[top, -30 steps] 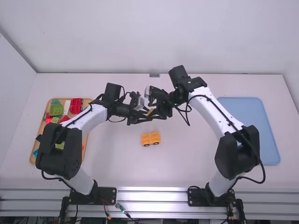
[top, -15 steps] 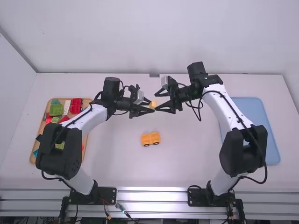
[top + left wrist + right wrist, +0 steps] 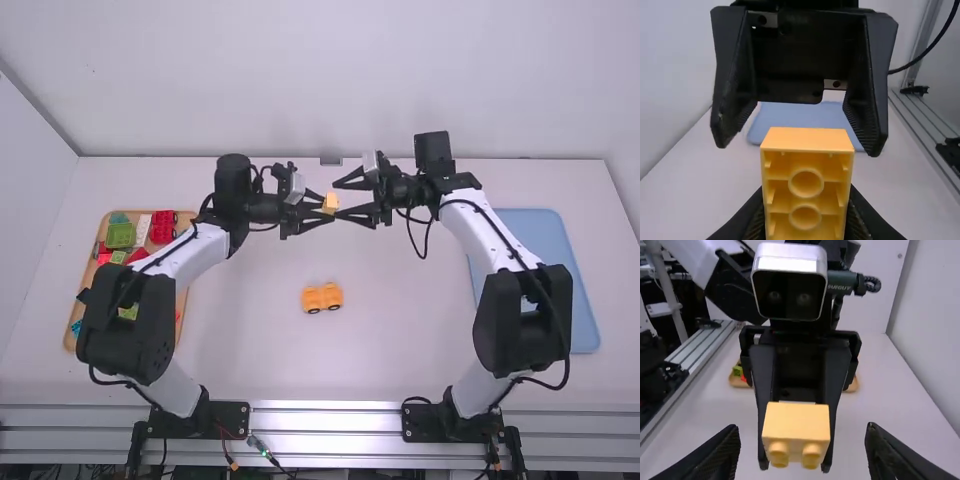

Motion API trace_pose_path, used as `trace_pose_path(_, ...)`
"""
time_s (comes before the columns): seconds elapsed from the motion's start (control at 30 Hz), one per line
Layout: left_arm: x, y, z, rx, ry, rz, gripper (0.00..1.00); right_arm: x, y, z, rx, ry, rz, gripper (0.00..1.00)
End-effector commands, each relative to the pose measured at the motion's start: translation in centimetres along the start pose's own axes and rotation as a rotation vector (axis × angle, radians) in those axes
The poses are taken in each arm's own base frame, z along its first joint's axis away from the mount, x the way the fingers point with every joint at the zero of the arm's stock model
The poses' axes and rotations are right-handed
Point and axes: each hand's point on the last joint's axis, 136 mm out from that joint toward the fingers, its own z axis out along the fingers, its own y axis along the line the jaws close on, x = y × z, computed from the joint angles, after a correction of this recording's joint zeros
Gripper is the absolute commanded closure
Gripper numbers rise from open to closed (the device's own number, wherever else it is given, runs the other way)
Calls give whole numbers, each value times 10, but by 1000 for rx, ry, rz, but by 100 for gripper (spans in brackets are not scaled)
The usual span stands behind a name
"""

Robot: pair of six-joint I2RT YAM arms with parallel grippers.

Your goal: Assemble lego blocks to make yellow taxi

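Note:
Above the table's middle, the left gripper [image 3: 326, 206] is shut on a yellow block [image 3: 330, 202]. Facing it from the right, the right gripper [image 3: 337, 199] stands open, its fingertips close to the block. In the left wrist view the block [image 3: 806, 182] sits between the left gripper's fingers [image 3: 756, 220], its hollow side with round tubes showing. The right wrist view has the block [image 3: 796, 430], two studs low on it, between the right gripper's [image 3: 802, 452] spread fingers but farther off. A yellow wheeled base [image 3: 322, 297] stands on the table nearer the arm bases.
At the left, a wooden tray [image 3: 188, 290] holds red, green, white and other blocks, partly under the left arm. A blue tray [image 3: 575, 290] lies at the right, beside the right arm. The table [image 3: 250, 350] has a metal rail along its near edge.
The right gripper has backed off to the right, and its fingers now stand apart. My left gripper has turned and shifted slightly away from the camera with the yellow block. The wheeled base has not moved.

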Motion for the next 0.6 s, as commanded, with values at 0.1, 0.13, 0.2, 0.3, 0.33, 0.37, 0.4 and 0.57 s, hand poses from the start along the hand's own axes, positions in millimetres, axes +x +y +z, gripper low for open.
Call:
trace_pose_path(0.1, -5, -2, 2, 18, -22, -56, 86, -8, 6, 2, -48, -55, 73, 37)
trace_pose_path(0.13, -8, -2, 2, 17, -28, -51, 86, -9, 8, 4, -58, -61, 67, 38)
trace_pose_path(0.2, -11, -1, 1, 16, -34, -46, 86, -11, 9, 5, -64, -65, 55, 39)
trace_pose_path(0.3, -16, -1, 2, 16, -47, -35, 86, -13, 8, 9, -70, -64, 62, 41)
trace_pose_path(0.33, -17, 0, 1, 14, -48, -31, 86, -14, 8, 11, -71, -64, 63, 44)
trace_pose_path(0.37, -17, 0, 1, 13, -48, -31, 86, -15, 7, 11, -72, -64, 66, 45)
trace_pose_path(0.4, -17, -1, 2, 16, -48, -32, 86, -16, 7, 13, -76, -66, 61, 47)
trace_pose_path(0.57, -17, 0, 1, 13, -49, -29, 86, -17, 6, 12, -72, -68, 56, 57)
